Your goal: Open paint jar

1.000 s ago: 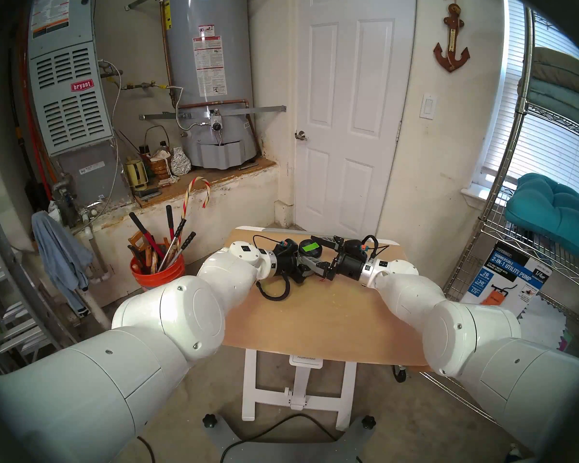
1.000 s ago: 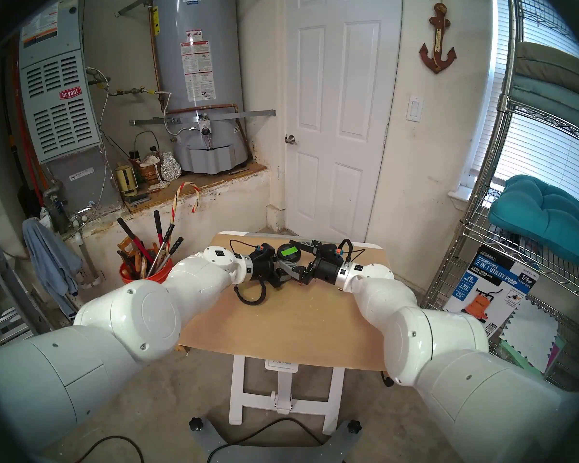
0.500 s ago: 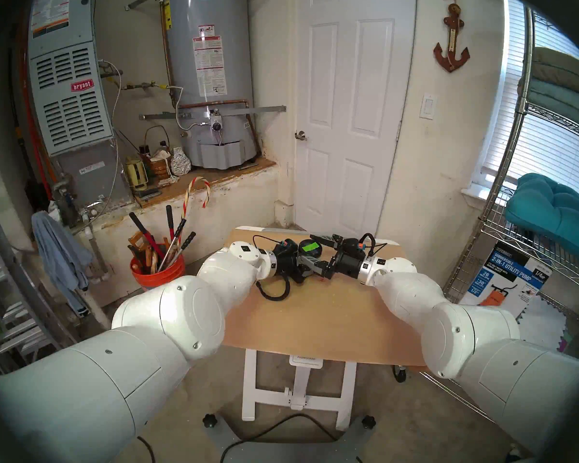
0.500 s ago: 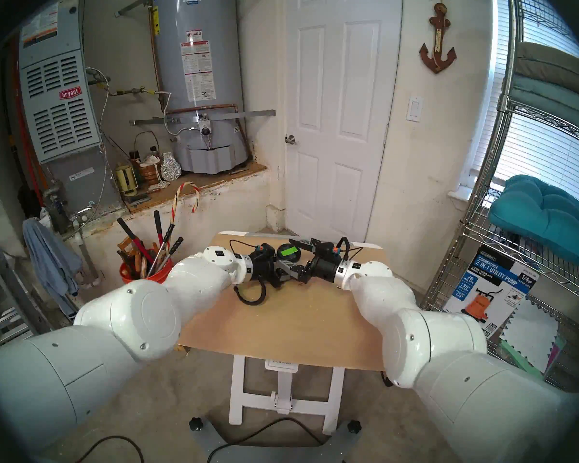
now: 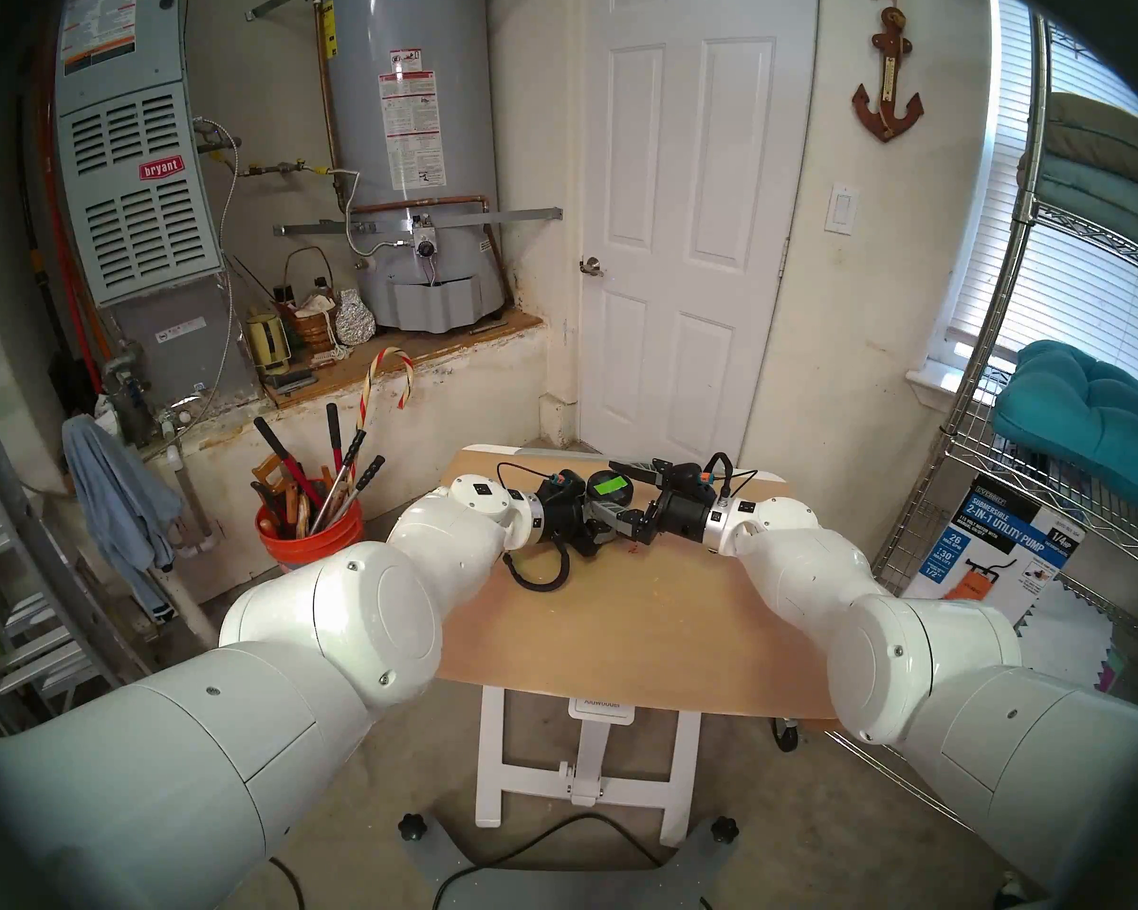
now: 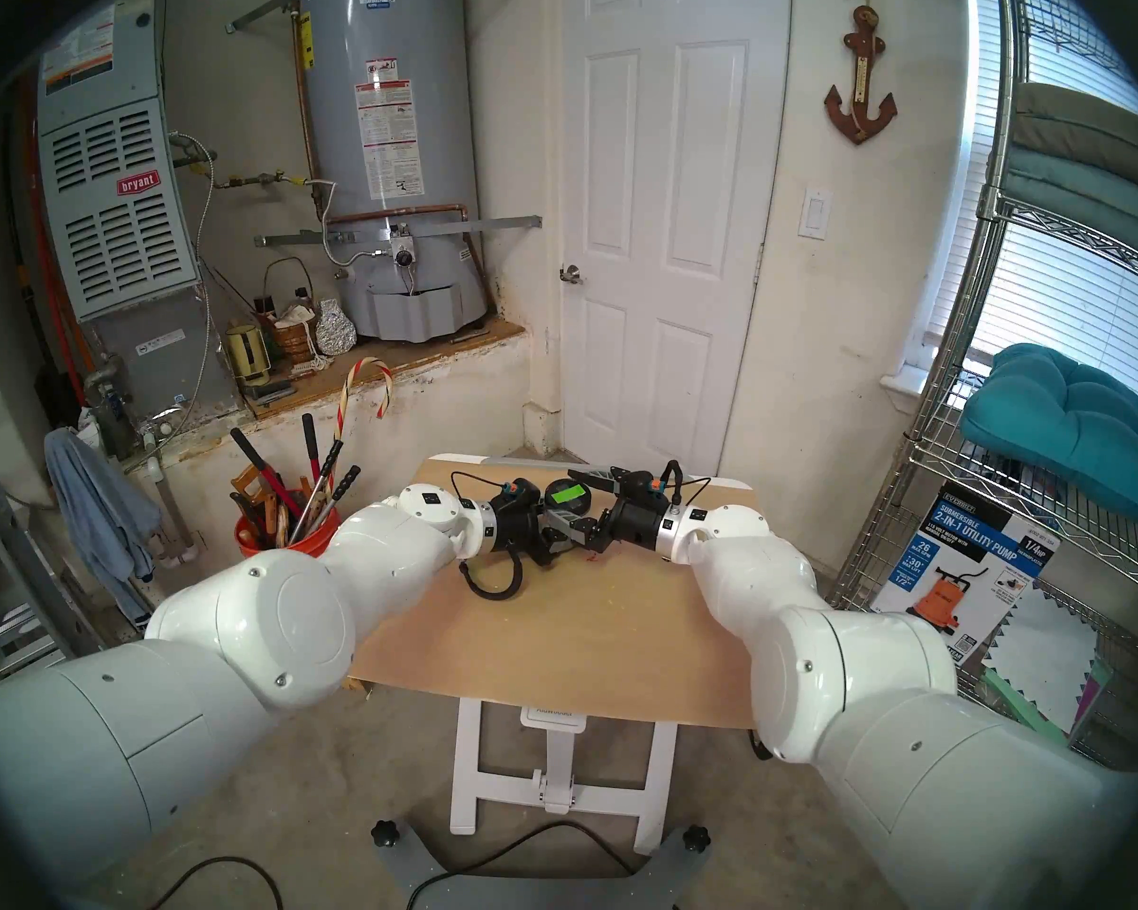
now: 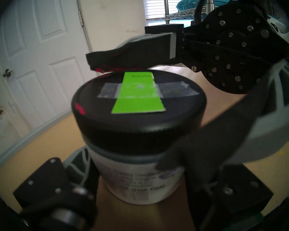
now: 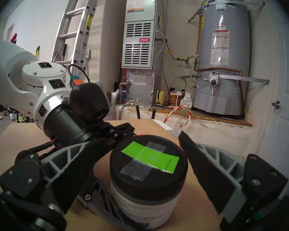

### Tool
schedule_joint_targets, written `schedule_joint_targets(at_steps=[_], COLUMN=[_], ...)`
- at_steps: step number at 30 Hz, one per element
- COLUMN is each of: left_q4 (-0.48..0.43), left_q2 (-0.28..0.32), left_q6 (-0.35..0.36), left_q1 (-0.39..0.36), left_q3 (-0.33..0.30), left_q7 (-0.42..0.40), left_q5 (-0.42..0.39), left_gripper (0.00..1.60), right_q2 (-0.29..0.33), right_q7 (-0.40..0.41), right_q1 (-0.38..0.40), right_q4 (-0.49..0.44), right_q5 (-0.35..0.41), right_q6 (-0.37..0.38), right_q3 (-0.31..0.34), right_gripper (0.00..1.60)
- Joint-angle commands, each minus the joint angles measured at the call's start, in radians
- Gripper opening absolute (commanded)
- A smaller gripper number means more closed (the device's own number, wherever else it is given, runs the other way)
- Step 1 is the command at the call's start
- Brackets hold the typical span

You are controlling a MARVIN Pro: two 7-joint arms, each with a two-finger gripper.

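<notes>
Paint jar (image 5: 608, 493), a small squat cylinder with a white-grey printed label and a black round lid (image 7: 137, 107) bearing a bright green strip: lid on, body braced, lid grip not yet made.

You have it upright near the far edge of the pale wooden counter (image 5: 632, 620), its axis vertical and lid facing up. Your left pincer (image 7: 123, 160) is clamped shut on the labelled body from nine o'clock. Your right pincer (image 8: 140, 160) comes in level from three o'clock with its jaws spread wide, one either side of the lid, gripping nothing. By my reading, you next need to close the right pincer squarely on the lid's rim, then twist about the vertical axis while the left holds the body from turning.
</notes>
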Motion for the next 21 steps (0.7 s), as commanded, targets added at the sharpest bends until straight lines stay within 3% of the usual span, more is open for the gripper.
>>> schedule_joint_targets(at_steps=[1, 21], left_q4=[0.002, 0.006], left_q2=[0.009, 0.012], left_q6=[-0.004, -0.011], left_q1=[0.000, 0.000], left_q3=[-0.001, -0.014], left_q7=[-0.004, -0.004], left_q5=[0.000, 0.009], left_gripper=[0.00, 0.00], right_q2=[-0.004, -0.015], right_q7=[-0.029, -0.069], right_q1=[0.009, -0.044], right_q4=[-0.042, -0.165], right_q5=[-0.017, -0.071], right_q6=[0.040, 0.147], right_q3=[-0.011, -0.015], right_gripper=[1.60, 1.60])
